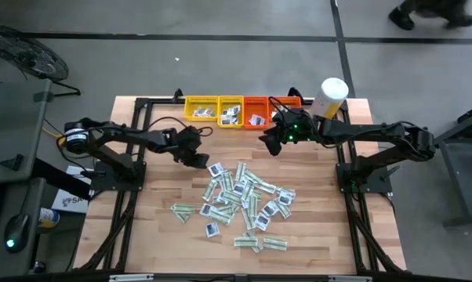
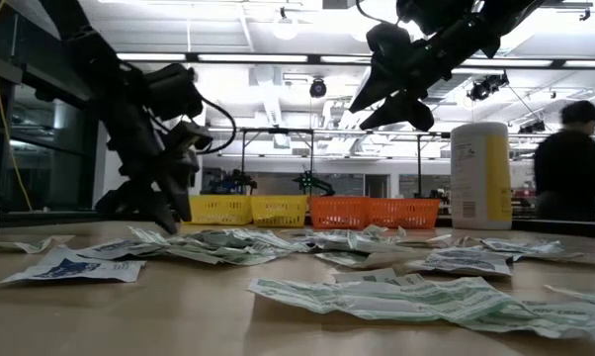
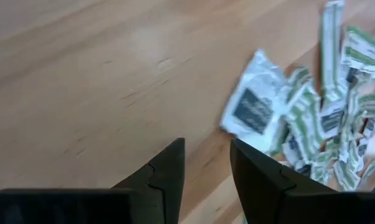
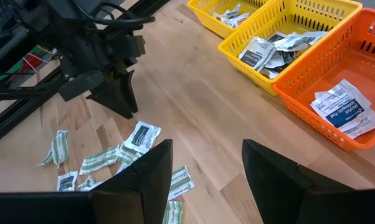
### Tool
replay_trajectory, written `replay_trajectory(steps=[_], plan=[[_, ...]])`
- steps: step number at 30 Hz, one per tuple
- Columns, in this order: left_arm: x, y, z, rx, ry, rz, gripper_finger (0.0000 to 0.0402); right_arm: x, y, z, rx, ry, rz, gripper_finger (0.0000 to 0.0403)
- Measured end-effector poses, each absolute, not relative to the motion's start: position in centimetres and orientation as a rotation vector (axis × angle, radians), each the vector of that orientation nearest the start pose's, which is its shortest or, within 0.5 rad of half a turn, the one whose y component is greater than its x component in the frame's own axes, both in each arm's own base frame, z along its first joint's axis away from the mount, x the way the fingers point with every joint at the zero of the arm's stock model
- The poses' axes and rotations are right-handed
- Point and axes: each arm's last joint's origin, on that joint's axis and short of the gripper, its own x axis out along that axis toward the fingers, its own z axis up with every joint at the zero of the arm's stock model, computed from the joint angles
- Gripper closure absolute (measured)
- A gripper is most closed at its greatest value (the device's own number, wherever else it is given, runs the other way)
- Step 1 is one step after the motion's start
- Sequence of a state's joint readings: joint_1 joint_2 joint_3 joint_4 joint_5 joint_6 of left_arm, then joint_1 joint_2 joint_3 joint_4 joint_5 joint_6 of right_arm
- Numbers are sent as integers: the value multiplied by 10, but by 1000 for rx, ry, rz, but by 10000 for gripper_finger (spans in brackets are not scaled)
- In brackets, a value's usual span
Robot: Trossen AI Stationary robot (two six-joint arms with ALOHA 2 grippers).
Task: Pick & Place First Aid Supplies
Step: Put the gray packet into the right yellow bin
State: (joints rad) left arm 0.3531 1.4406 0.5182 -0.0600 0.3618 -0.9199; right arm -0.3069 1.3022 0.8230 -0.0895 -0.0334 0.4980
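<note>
Hovering low: the left gripper (image 1: pixel 198 159) hangs just above the wooden table (image 1: pixel 161 227), its tips close over the bare wood at the edge of the scattered pile.
Left jaws: parted by a narrow gap with nothing between them (the left wrist view shows only table grain in the gap).
Nearest packet: a white square packet with a dark blue centre (image 3: pixel 253 102) lies just ahead of the left gripper's tips and slightly to one side, not touching them.
Right gripper (image 1: pixel 271 143): raised well above the table, near the orange trays, jaws standing apart and empty.
First aid supplies (image 1: pixel 244 202): narrow white-and-green strips and small white squares strewn loose across the middle of the table, beyond the left gripper and below the right one.
Yellow trays (image 4: pixel 281 31): two side by side along the far edge of the table, past both grippers; each holds a few crumpled white packets.
Orange tray (image 4: pixel 368 81): next to the yellow ones, just in front of the right gripper, with a couple of white packets printed in blue lying flat in it (a second orange tray beside it shows in the low view).
Canister (image 1: pixel 330 97): tall, white and yellow, upright at the end of the tray row, beside the right arm.
Person (image 2: pixel 572 163): in dark clothing in the room beyond the table.
</note>
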Motion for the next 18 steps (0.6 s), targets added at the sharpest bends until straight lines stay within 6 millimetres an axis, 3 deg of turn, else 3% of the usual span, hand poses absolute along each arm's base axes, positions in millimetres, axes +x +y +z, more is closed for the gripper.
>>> replay_trajectory(steps=[5, 13, 18], plan=[[220, 70, 121, -1234, 814, 412, 261, 264, -83, 246, 584, 484, -405, 217], [221, 70, 122, -1259, 798, 427, 197, 264, -83, 246, 602, 478, -417, 217], [221, 70, 122, -1277, 793, 450, 191, 264, -83, 246, 606, 478, -418, 217]])
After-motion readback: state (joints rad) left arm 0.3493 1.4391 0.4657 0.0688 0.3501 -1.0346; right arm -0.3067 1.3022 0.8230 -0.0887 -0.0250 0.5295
